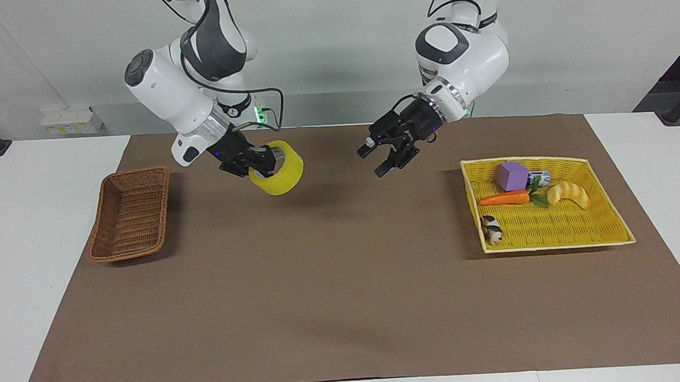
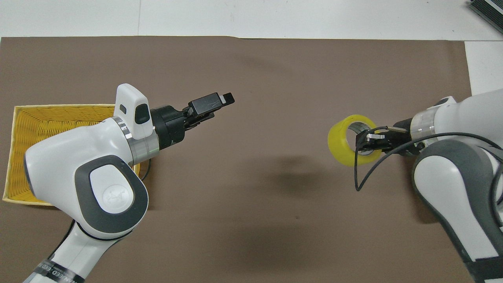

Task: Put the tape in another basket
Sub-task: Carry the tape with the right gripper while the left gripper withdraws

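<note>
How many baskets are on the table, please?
2. The brown basket lies at the right arm's end of the table, with nothing in it. The yellow basket lies at the left arm's end and holds toys. None seems hidden.

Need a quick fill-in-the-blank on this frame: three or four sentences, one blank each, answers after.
1. The tape is held by the ____ tool.
2. The left tool stands open and holds ____.
3. The brown wicker basket contains ____ objects.
4. The purple block lies in the ____ basket.

Answers: right; nothing; no; yellow
</note>
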Action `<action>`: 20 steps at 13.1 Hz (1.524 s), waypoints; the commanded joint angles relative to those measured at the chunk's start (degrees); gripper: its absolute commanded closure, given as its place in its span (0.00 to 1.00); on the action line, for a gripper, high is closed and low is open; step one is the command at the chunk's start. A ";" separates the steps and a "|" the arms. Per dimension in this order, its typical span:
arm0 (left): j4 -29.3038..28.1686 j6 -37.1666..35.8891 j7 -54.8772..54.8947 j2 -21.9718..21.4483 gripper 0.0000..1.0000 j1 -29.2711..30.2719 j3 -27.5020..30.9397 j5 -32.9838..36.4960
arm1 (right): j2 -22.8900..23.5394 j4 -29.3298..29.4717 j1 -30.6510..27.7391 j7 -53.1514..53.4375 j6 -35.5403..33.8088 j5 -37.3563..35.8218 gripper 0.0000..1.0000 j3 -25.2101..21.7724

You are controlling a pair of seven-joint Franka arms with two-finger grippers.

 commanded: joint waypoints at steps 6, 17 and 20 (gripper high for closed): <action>1.29 -17.82 -1.11 0.80 0.00 10.90 -0.15 30.67 | 0.65 -0.18 -13.54 -11.44 -3.86 -11.03 1.00 0.49; 26.32 -53.15 -1.20 4.14 0.00 21.01 0.03 66.48 | 10.14 -2.73 -26.38 -27.08 7.47 -26.94 0.91 0.41; 31.51 -61.24 -1.11 3.88 0.00 21.28 0.12 68.59 | 11.91 -3.43 -26.82 -27.35 9.76 -30.64 0.01 0.41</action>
